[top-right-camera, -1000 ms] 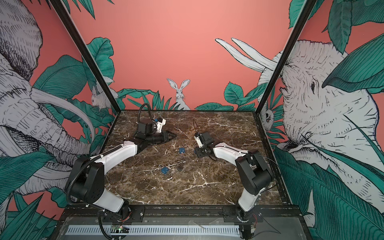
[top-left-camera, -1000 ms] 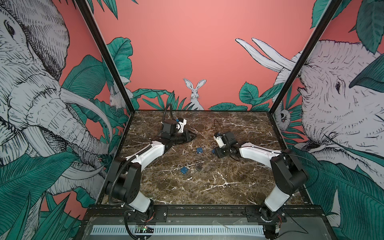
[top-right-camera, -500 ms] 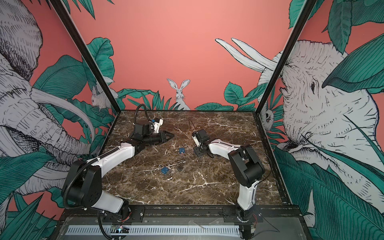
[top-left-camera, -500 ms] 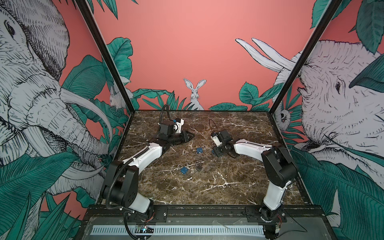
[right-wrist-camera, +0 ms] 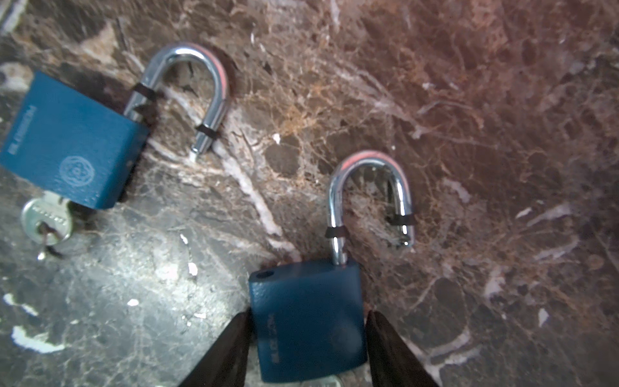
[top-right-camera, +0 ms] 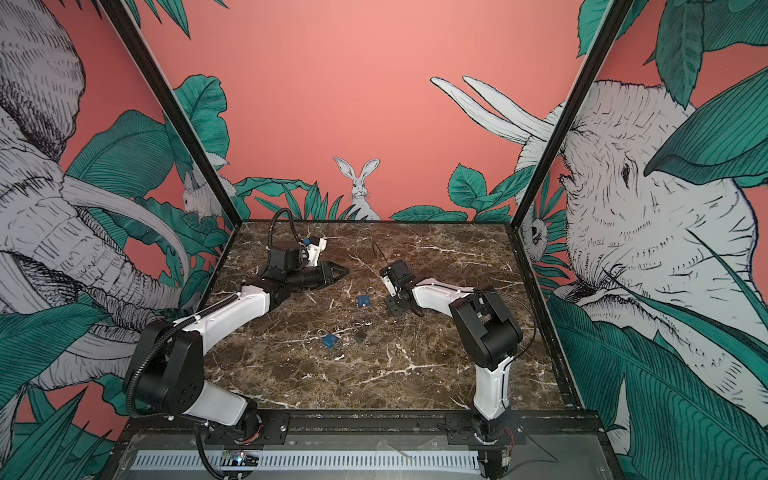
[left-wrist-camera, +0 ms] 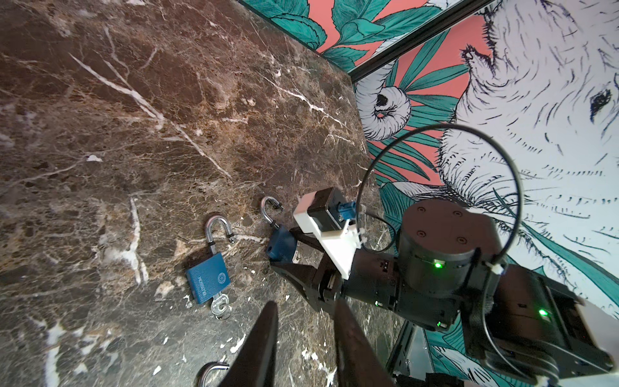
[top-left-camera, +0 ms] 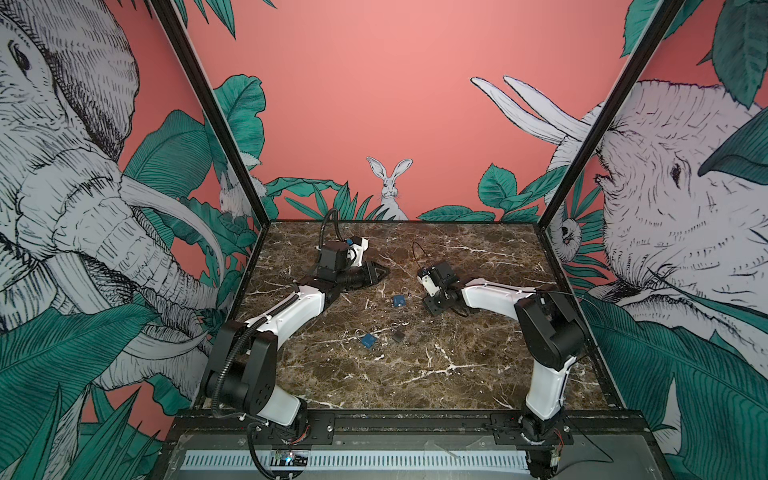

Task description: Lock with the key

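**Finding.** Over the last second your right arm (top-left-camera: 490, 293) has folded in. Its elbow has drawn toward the middle of the desk (top-left-camera: 478, 374), while the right pincer (right-wrist-camera: 308, 313) has crept only slightly toward 9 o'clock. Its jaws have not altered. They stand open around the flanks of the blue padlock (right-wrist-camera: 308, 331), near the desk's centre on the 3 o'clock side. I cannot tell whether the padlock rests on the desk or sits just above it.

The left pincer (left-wrist-camera: 305, 303) has barely shifted. It hangs at 10 o'clock of centre, pointing toward 3 o'clock, jaws partly apart with nothing between them.

**Loose items.** None has moved. The second padlock (right-wrist-camera: 70, 140), with a key (right-wrist-camera: 47, 217) in its base, lies just at 9 o'clock of the right pincer. A third padlock (top-left-camera: 368, 340) lies at 7 o'clock of centre.

**Condition of the padlock between the right jaws.** It is unlocked. Its shackle (right-wrist-camera: 368, 160) is swung away from the body, and the socket (right-wrist-camera: 266, 274) it must enter is bare. A sliver of metal at the body's base may be its key, but I cannot confirm this.

**Assessment.** You have re-posed the arm, not advanced the locking. There is no hold yet. In my judgement the next step is for the right pincer to close on the padlock.
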`<state>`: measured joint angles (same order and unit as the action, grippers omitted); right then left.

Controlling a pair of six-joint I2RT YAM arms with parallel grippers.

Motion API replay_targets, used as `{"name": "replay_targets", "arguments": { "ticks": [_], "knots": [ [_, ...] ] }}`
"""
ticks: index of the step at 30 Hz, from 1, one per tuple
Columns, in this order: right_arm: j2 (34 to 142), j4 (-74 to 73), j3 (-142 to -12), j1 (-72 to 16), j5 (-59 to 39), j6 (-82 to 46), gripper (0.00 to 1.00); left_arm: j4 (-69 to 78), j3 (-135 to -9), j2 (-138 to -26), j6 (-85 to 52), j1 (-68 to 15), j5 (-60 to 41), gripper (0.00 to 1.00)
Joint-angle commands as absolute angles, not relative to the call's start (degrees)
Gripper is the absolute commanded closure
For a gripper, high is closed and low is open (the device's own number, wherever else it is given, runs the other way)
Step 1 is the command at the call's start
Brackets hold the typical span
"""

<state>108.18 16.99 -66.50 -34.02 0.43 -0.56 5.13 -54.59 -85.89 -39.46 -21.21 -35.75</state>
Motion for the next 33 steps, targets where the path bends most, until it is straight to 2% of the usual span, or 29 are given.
{"name": "replay_targets", "arguments": {
  "ticks": [1, 5, 8, 15, 24, 26, 29, 33],
  "knots": [
    [109.2, 18.2, -67.7, -34.5, 1.1, 0.0, 0.48, 6.7, -53.7, -84.9, -39.8, -20.9, -36.3, 0.69],
    [110.4, 19.1, -68.6, -34.7, 1.8, 0.2, 0.55, 6.9, -53.6, -84.9, -39.9, -20.7, -36.3, 0.69],
    [110.9, 19.3, -68.7, -34.8, 1.9, 0.2, 0.57, 6.8, -53.6, -84.9, -39.9, -20.7, -36.3, 0.69],
    [112.0, 19.7, -69.2, -35.0, 2.2, 0.0, 0.5, 6.9, -53.7, -85.0, -40.0, -20.6, -36.5, 0.69],
    [113.3, 20.7, -70.6, -35.2, 2.5, 0.3, 0.51, 6.9, -54.0, -85.2, -40.1, -20.6, -36.6, 0.69],
    [113.7, 21.3, -71.1, -35.2, 2.8, 0.4, 0.59, 7.0, -54.0, -85.1, -40.1, -20.6, -36.5, 0.69],
    [113.4, 21.5, -70.9, -35.4, 3.0, 0.4, 0.78, 6.6, -54.1, -84.9, -40.0, -20.5, -36.5, 0.69],
    [110.5, 20.8, -69.7, -35.4, 2.5, 0.4, 0.92, 3.8, -54.8, -84.3, -38.0, -20.4, -35.7, 0.73]
  ]
}}
